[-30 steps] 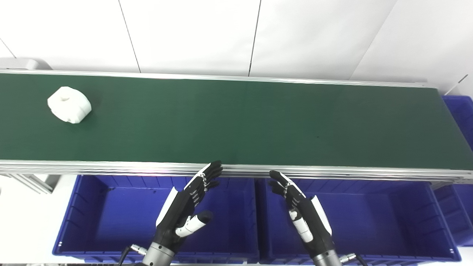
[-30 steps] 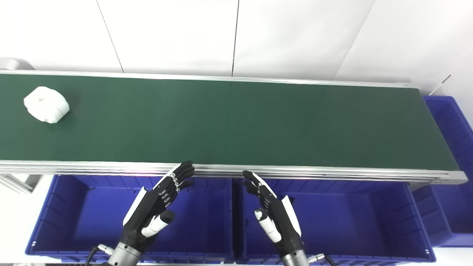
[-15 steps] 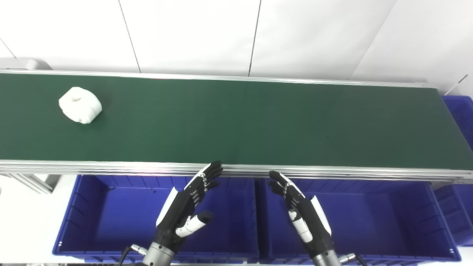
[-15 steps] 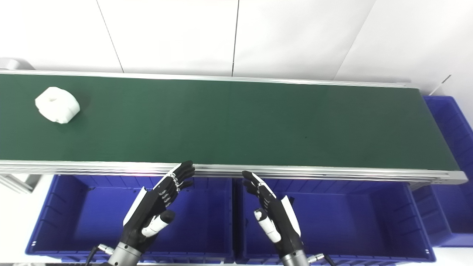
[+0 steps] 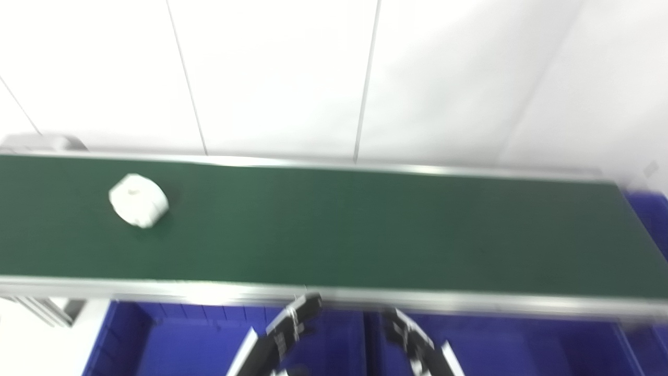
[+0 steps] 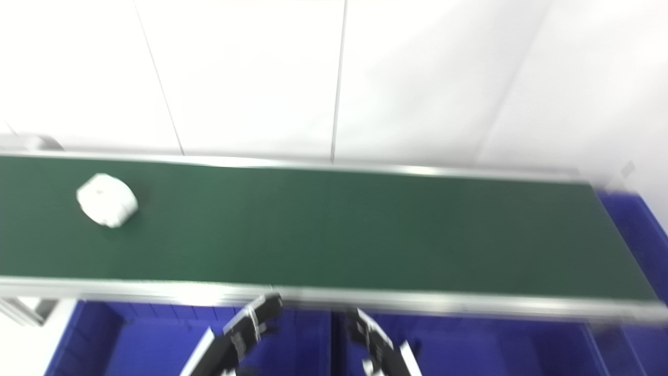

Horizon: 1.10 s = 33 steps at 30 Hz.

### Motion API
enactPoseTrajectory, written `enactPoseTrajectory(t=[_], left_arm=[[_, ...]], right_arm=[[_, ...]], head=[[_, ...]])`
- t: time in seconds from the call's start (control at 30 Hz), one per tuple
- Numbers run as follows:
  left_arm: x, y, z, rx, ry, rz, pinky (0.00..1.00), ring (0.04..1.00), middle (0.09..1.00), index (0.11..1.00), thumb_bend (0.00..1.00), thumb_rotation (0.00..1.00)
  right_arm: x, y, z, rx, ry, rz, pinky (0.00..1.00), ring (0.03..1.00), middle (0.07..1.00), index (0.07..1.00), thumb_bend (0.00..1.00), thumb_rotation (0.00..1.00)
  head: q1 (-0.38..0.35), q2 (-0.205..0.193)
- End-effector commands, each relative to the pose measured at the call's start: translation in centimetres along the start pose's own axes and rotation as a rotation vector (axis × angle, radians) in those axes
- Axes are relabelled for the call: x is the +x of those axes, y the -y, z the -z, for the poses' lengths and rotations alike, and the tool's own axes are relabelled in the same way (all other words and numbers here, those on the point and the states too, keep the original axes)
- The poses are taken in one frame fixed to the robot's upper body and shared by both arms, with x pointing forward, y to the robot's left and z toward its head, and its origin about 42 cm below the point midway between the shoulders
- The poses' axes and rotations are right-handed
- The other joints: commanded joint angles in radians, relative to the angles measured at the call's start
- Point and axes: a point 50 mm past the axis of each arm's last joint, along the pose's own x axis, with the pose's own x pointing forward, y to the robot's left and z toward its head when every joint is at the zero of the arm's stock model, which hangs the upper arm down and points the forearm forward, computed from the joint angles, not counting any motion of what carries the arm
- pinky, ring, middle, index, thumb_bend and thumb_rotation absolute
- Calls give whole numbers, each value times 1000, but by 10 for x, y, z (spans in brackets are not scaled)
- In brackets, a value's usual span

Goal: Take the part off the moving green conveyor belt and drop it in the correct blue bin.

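The white part [image 5: 138, 200] lies on the green conveyor belt [image 5: 365, 230], well to the left of and beyond both hands' fingertips. The left hand [image 5: 284, 337] and right hand [image 5: 412, 342] show only blurred, extended fingers above the blue bins [image 5: 156, 339], holding nothing.

- Green conveyor belt [image 5: 365, 230] stretches across, just beyond both hands.
- White part [image 5: 138, 200] sits on it, far-left of the left hand [image 5: 284, 334].
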Motion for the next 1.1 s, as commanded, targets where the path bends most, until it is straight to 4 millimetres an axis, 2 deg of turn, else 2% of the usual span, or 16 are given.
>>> enactPoseTrajectory(t=[0.0,0.03,0.2,0.43,0.53,0.83,0.97,1.07], left_arm=[[8,4,-5,15,70,14,806,884,885,863,838,739],[9,5,-4,18,70,15,797,878,882,859,838,741],[10,5,0,17,65,16,796,867,868,849,843,736],[10,9,-4,23,76,17,767,859,863,839,834,734],[11,11,-5,19,77,17,758,856,868,835,847,733],[11,11,-9,18,85,18,773,857,868,834,834,718],[13,11,-16,48,107,43,776,863,878,837,846,707],[16,10,-27,95,154,77,760,859,882,839,821,656]], right_arm=[[3,5,-6,-2,65,5,836,868,897,868,751,1000],[4,6,-4,-2,61,4,832,866,895,866,749,1000],[3,8,-1,1,50,3,837,875,898,861,772,999],[0,10,-3,-5,53,-1,851,880,900,864,764,1000],[-2,12,-3,-2,51,0,869,892,907,874,791,997],[-1,13,-6,-10,62,5,902,900,914,900,806,1000],[0,14,-6,-18,64,5,891,893,912,899,793,1000],[-1,15,-6,-19,63,5,887,893,911,898,775,1000]], head=[[1,0],[6,-11],[12,-15],[44,5],[68,18],[76,41],[85,45],[90,49]])
